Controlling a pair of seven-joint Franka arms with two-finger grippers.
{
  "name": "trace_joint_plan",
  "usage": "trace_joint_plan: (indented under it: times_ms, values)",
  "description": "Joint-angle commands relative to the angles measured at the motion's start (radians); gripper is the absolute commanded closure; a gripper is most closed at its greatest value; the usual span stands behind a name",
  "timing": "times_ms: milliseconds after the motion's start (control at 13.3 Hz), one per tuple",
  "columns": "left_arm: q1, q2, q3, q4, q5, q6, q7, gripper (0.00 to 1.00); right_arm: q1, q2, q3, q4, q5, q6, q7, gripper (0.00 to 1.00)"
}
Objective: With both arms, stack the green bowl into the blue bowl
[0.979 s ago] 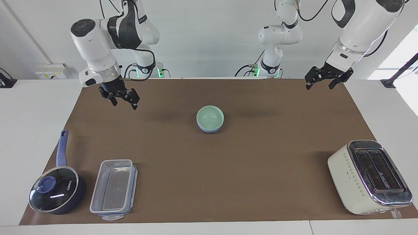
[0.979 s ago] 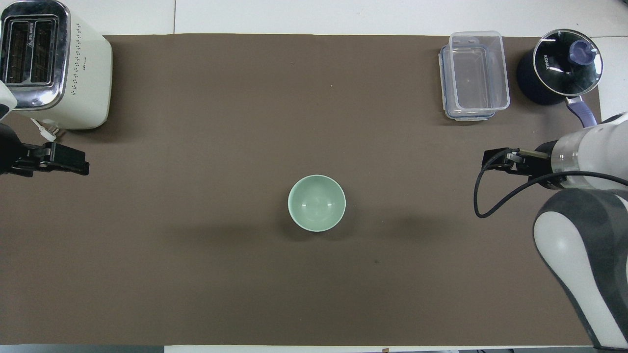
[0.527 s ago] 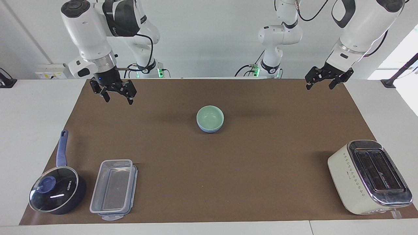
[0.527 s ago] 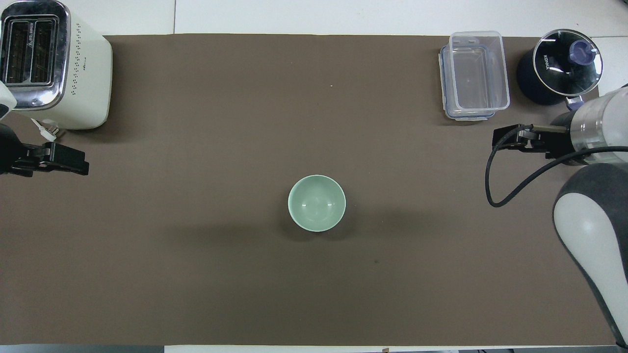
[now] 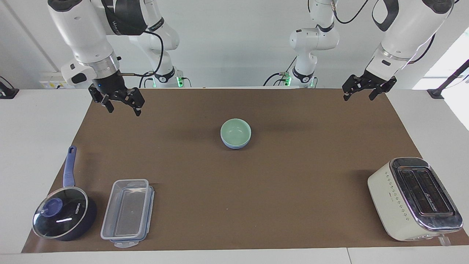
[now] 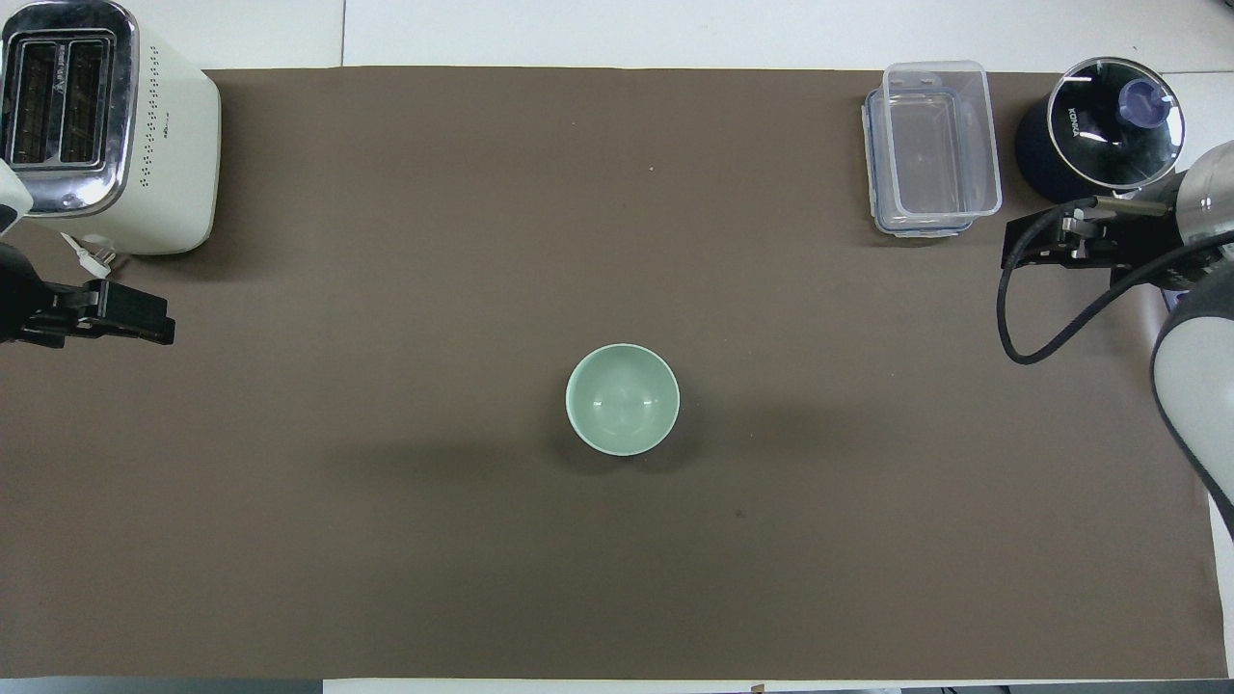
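Note:
The pale green bowl (image 5: 236,130) sits nested inside the light blue bowl (image 5: 234,145) at the middle of the brown mat. In the overhead view only the green bowl (image 6: 622,398) shows; the blue one is hidden under it. My right gripper (image 5: 122,108) is open and empty, raised over the mat's edge at the right arm's end, well away from the bowls; it also shows in the overhead view (image 6: 1036,246). My left gripper (image 5: 361,93) is open and empty, and waits raised over the mat's corner at the left arm's end (image 6: 140,323).
A cream toaster (image 5: 414,198) stands farther from the robots at the left arm's end. A clear lidded container (image 5: 126,212) and a dark blue saucepan with a glass lid (image 5: 62,216) stand farther from the robots at the right arm's end.
My right gripper has risen and drawn back from the bowls toward the right arm's end of the table. The left arm and the stacked bowls have not moved.

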Motion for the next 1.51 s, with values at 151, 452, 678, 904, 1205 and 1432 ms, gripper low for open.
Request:
trace_joint_plan:
  times_ms: [151,452,678,904,1205,1432]
  values:
    - [-0.003,-0.006,0.005,0.008,-0.006,-0.015,-0.004,0.0,0.095,0.004,-0.12,0.035,0.003,-0.074,-0.02,0.0]
    - [-0.003,-0.006,0.005,0.008,-0.006,-0.015,-0.004,0.0,0.125,-0.001,-0.158,0.034,0.004,-0.102,-0.018,0.0]
    - [-0.003,-0.006,0.005,0.008,-0.006,-0.015,-0.004,0.0,0.129,-0.022,-0.161,0.009,0.003,-0.103,-0.017,0.0]
    - [-0.003,-0.006,0.005,0.008,-0.006,-0.015,-0.004,0.0,0.155,-0.025,-0.165,0.006,0.001,-0.112,-0.012,0.0]
    - [-0.003,-0.006,0.005,0.008,-0.006,-0.015,-0.004,0.0,0.164,-0.033,-0.17,-0.006,0.003,-0.114,-0.011,0.0]
    - [-0.003,-0.006,0.005,0.008,-0.006,-0.015,-0.004,0.0,0.171,-0.044,-0.191,-0.024,0.003,-0.111,-0.018,0.0]
